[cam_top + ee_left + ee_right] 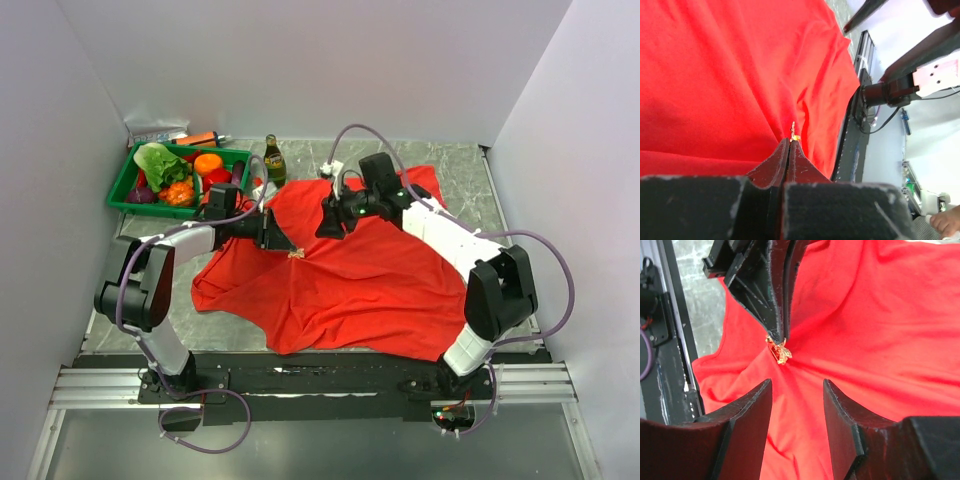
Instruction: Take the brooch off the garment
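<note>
The red garment (370, 270) lies spread over the table, gathered into folds that run to one point. The brooch (297, 254), a tiny gold pin, sits at that point. My left gripper (291, 249) is shut with its tips pinched on the brooch's end. In the left wrist view the brooch (794, 134) pokes out just past the closed tips of the left gripper (790, 141). In the right wrist view the brooch (782, 352) hangs at the left fingertips (777, 325). My right gripper (796, 385) stands open a short way from it, over red cloth, holding nothing.
A green basket (125, 196) of vegetables stands at the back left, with a dark bottle (274, 160) beside it and an orange tool (200, 138) behind. White walls close in on the left, back and right. The black rail (330, 375) runs along the near edge.
</note>
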`<control>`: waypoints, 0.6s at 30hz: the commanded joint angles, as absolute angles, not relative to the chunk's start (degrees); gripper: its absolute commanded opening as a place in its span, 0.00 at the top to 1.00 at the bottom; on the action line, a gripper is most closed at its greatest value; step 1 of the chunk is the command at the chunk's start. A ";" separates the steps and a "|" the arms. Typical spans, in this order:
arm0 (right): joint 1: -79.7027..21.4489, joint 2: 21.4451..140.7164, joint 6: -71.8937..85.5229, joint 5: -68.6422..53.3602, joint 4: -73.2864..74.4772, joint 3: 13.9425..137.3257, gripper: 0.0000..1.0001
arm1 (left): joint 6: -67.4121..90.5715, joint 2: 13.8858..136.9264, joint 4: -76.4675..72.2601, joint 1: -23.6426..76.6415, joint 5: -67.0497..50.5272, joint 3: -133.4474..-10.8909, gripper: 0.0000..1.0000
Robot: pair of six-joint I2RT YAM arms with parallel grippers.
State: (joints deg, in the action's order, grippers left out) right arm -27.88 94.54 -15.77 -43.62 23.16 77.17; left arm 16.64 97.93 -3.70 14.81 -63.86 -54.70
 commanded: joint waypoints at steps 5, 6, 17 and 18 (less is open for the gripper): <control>-31.73 95.80 -21.25 -39.74 23.28 71.98 0.49 | -12.49 93.52 23.65 14.94 -57.06 -66.24 0.99; -32.51 96.15 -22.14 -36.77 24.60 71.81 0.49 | -15.87 92.91 27.47 14.85 -55.13 -67.40 0.99; -32.70 98.79 -27.86 -26.46 28.56 67.06 0.57 | -22.79 77.26 34.02 14.59 -31.31 -64.18 0.99; -32.78 98.96 -27.86 -26.89 29.00 67.15 0.59 | -20.76 76.04 29.49 14.42 -30.94 -62.77 0.99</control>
